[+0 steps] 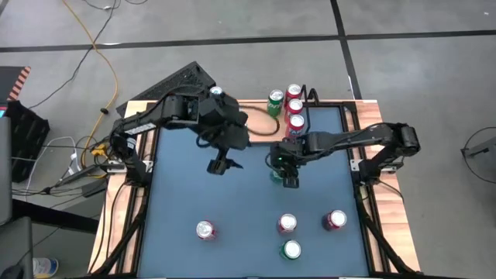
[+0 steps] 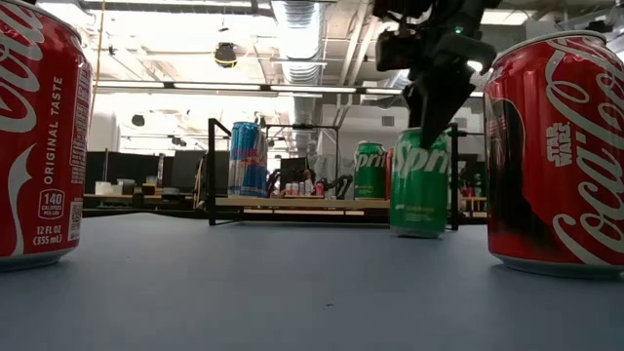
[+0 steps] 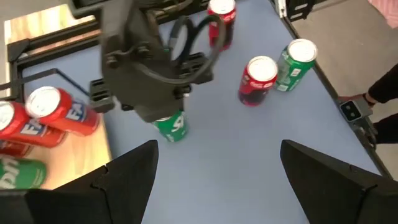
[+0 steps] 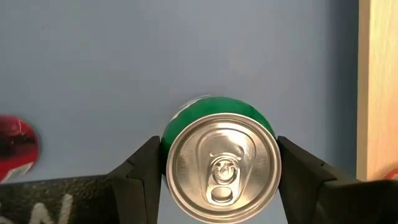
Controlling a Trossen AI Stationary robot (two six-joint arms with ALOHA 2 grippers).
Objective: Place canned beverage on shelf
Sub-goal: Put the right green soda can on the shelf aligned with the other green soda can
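Green Sprite can (image 4: 221, 163) standing upright on the blue table (image 1: 194, 194), just in front of the shelf (image 2: 292, 202), with the right gripper (image 4: 217, 171) lowered over it from above, one finger at each side of the rim. Whether the pads press firmly on the can cannot be told. Next: once the grip is sure, lift clear and carry to a free spot on the board. The left gripper (image 1: 219, 164) hangs spread and empty nearby.

Past my own two dark fingers (image 3: 127, 180), spread apart with nothing between them, I see the other arm's gripper (image 3: 165, 115) over an upright green can (image 3: 172, 126). Beyond stand a red can (image 3: 256, 79) and a second green can (image 3: 294, 64), close together. Red cans (image 3: 59, 111) stand on the light-wood board (image 3: 81, 152) beside it.
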